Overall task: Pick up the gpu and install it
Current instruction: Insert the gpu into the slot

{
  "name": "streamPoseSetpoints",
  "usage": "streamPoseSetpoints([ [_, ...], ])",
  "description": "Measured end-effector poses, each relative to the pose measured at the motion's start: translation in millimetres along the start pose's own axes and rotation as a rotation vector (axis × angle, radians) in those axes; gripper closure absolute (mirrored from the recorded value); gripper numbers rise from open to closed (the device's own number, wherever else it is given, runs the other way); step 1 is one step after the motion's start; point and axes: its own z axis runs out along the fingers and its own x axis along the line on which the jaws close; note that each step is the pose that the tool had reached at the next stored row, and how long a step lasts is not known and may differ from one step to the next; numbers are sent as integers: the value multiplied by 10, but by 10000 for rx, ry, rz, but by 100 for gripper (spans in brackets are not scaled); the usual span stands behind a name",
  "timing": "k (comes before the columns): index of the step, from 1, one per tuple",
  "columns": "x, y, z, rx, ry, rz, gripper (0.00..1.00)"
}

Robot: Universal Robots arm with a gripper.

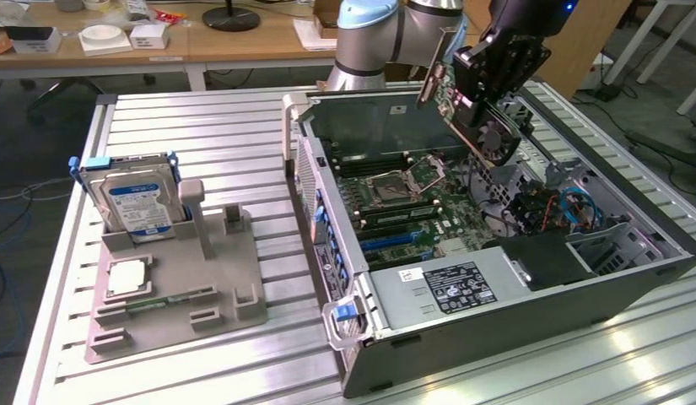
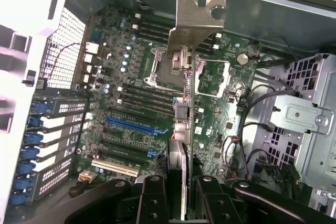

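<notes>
High in the upper right of the exterior view, the gripper (image 1: 482, 72) clamps the gpu (image 1: 461, 101), which is tilted above the open case (image 1: 311, 173). Beneath it lie the motherboard (image 1: 421, 198) and blue cables (image 1: 575, 207). The hard drive (image 1: 134, 198) stands upright at the exterior view's left.

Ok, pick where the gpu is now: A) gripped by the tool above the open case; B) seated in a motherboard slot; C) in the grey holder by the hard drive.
A: the tool grips the gpu, which hangs tilted over the open case, above the motherboard.
</notes>
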Motion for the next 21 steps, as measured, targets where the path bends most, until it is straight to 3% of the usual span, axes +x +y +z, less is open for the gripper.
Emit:
streamPoseSetpoints([
  [21,0,0,0,17,40,-589,73],
])
